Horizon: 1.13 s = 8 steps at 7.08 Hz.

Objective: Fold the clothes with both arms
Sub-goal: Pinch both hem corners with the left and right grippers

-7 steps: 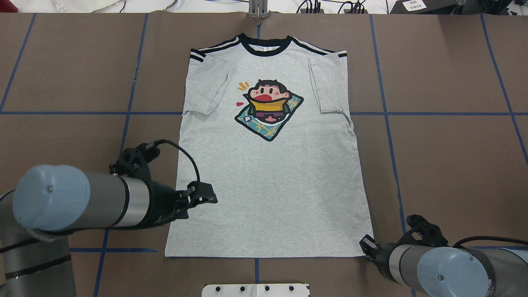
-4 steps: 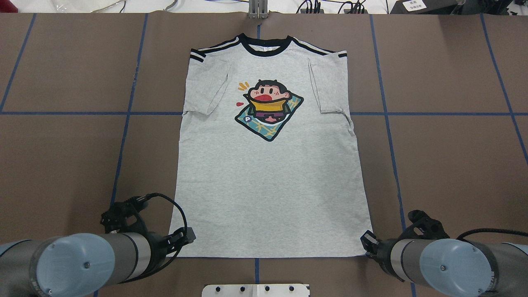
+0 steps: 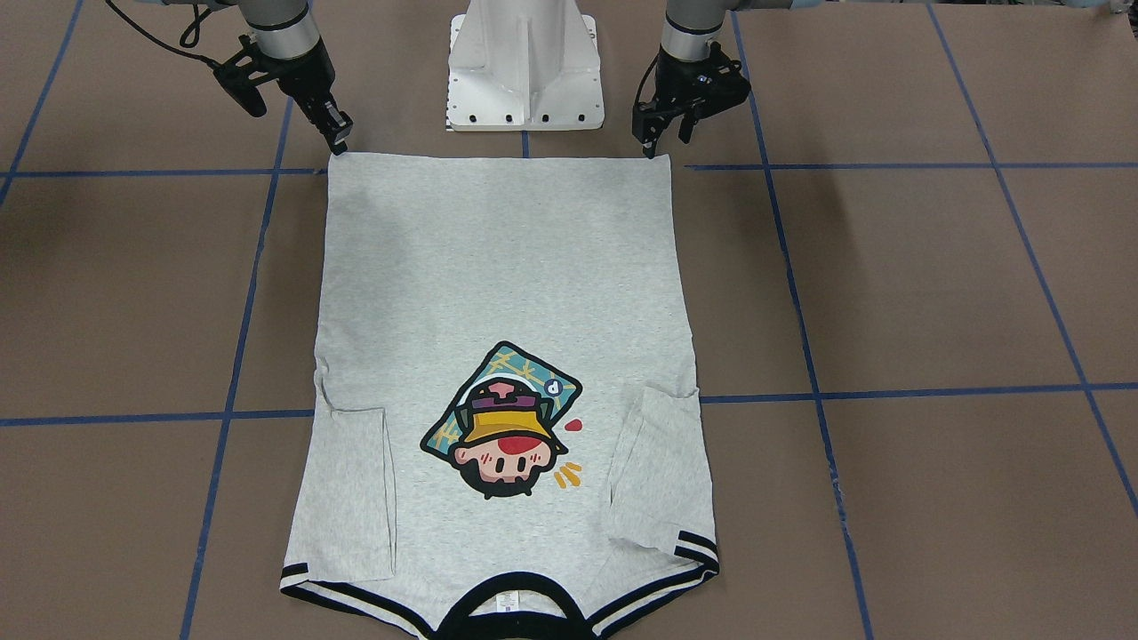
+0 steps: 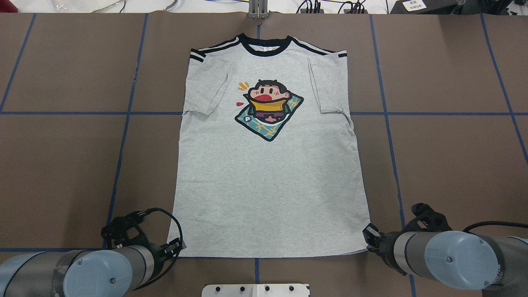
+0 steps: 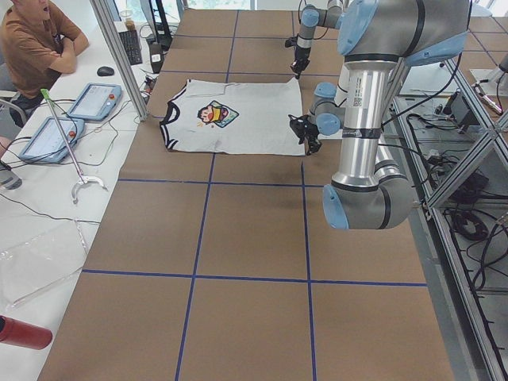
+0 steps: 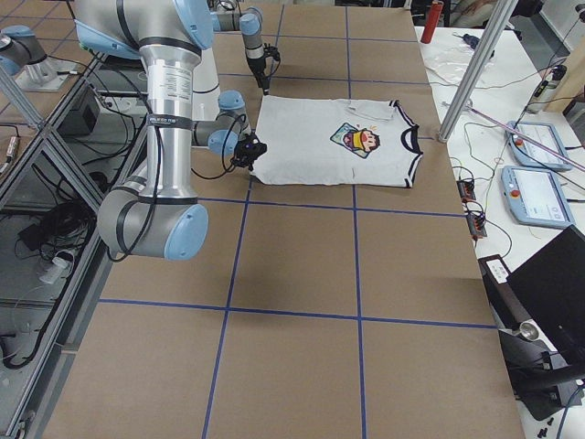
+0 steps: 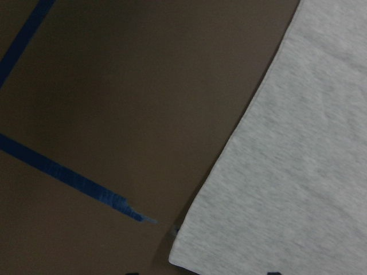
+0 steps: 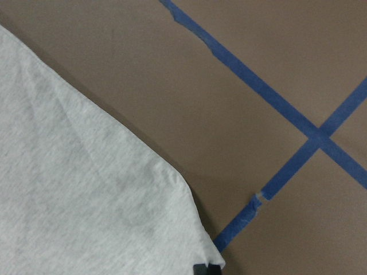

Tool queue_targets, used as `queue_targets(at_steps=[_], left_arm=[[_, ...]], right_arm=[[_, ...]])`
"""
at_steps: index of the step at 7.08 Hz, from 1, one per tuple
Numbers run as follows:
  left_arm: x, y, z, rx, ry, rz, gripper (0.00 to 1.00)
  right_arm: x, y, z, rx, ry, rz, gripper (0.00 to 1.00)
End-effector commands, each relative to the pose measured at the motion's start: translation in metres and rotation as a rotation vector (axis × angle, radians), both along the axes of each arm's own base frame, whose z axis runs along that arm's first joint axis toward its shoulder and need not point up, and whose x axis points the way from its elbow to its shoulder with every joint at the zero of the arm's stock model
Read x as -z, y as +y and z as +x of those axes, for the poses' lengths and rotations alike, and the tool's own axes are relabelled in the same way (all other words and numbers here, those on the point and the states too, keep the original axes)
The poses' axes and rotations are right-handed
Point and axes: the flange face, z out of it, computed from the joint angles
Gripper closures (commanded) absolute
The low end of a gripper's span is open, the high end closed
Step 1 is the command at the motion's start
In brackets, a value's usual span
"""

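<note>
The grey T-shirt [image 4: 268,185] lies flat, print up, on the brown table, collar at the far side and both sleeves folded inward. It also shows in the front view [image 3: 498,267]. My left gripper [image 4: 178,246] is low at the near left hem corner; in the left wrist view the corner [image 7: 189,258] lies between two spread fingertips, so the gripper is open. My right gripper [image 4: 368,238] is at the near right hem corner, and in the right wrist view its tips meet on that corner [image 8: 209,258]. The hem there is slightly raised.
The white pedestal base [image 3: 524,62] stands just behind the near hem, between the arms. Blue tape lines [image 4: 123,136] cross the table. An operator [image 5: 32,40] sits with tablets [image 5: 91,99] beyond the collar end. A metal post [image 4: 258,9] stands at the far edge.
My left arm has drawn back from over the shirt's left side down to the near left hem corner. My right gripper has stayed at the right corner, where the hem has lifted slightly.
</note>
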Motion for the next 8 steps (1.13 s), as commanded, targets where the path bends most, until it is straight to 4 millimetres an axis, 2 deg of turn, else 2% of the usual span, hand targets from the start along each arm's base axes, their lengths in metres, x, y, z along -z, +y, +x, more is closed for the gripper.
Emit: queue_targets(at_steps=[1, 4, 6, 7, 8], left_arm=[[-0.004, 0.002, 0.004, -0.003, -0.01, -0.002, 0.35], [-0.01, 0.004, 0.014, -0.01, -0.026, -0.002, 0.42], [-0.01, 0.004, 0.014, -0.01, -0.026, -0.002, 0.53], [-0.009, 0.004, 0.015, -0.01, -0.024, -0.002, 0.67], [-0.008, 0.004, 0.015, -0.01, -0.023, -0.002, 0.92]], right_arm=[[-0.001, -0.001, 0.001, -0.001, 0.001, 0.0, 1.0], [-0.002, 0.0, 0.0, 0.0, 0.004, -0.001, 1.0], [-0.003, 0.0, 0.0, 0.0, 0.007, -0.001, 1.0], [-0.002, 0.0, 0.0, 0.0, 0.006, -0.001, 1.0], [-0.001, -0.001, 0.0, -0.001, 0.003, 0.0, 1.0]])
